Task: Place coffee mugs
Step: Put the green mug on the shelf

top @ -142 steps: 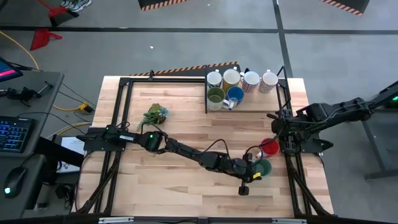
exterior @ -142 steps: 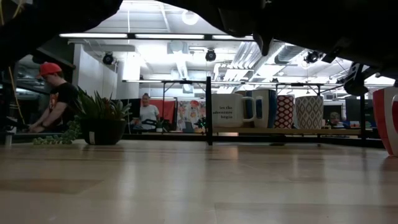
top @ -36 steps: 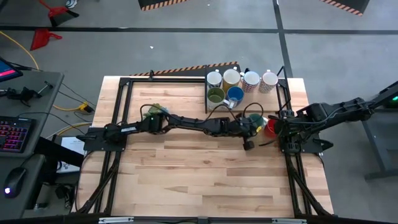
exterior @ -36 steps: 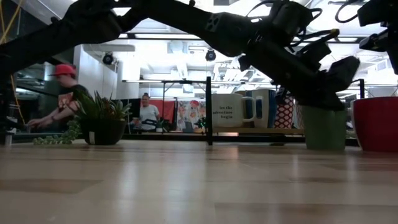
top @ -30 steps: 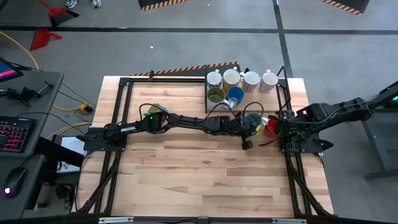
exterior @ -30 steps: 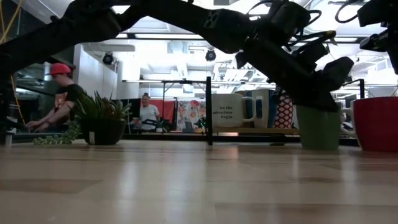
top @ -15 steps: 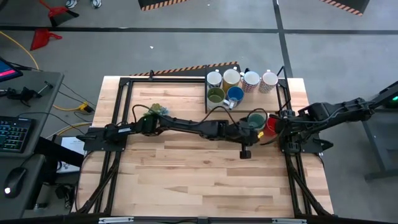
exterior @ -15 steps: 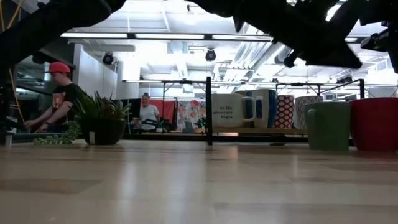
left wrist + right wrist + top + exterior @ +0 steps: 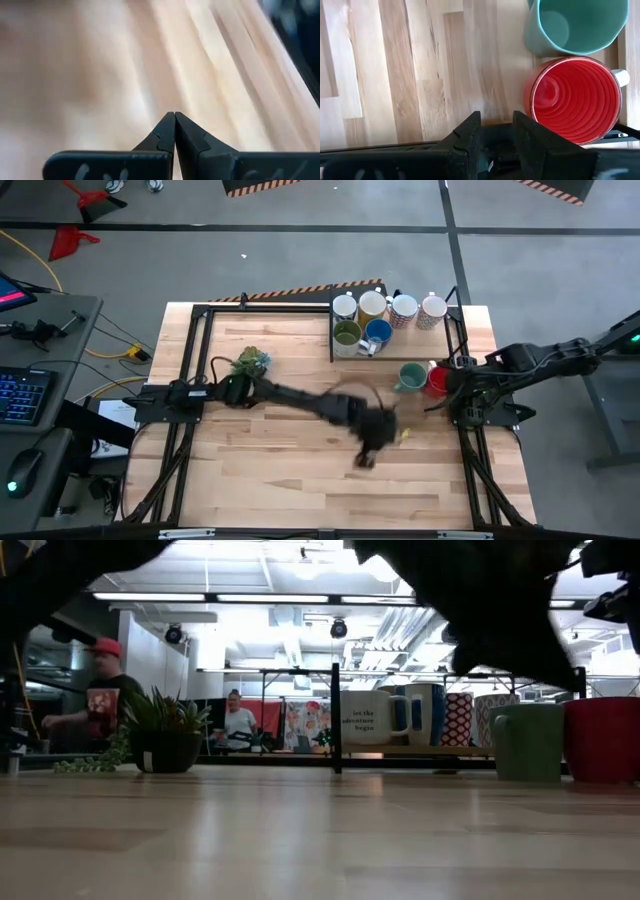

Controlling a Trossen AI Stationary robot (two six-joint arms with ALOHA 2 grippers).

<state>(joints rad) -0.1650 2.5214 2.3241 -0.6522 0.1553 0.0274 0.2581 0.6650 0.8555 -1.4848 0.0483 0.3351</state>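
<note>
Teal mug (image 9: 411,376) beside red mug (image 9: 437,381), olive (image 9: 346,334) and blue (image 9: 378,332) mugs behind, red-lattice white mug (image 9: 457,719), light wood table (image 9: 270,460).

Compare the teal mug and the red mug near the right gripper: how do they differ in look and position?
The teal mug is blue-green outside and in; the red mug is red, with a white handle showing in the right wrist view. The teal mug stands toward the table's middle; the red mug stands nearer the right gripper, which is open and holds neither. Both stand upright, side by side on the wooden table, mouths up and seemingly empty.
</note>
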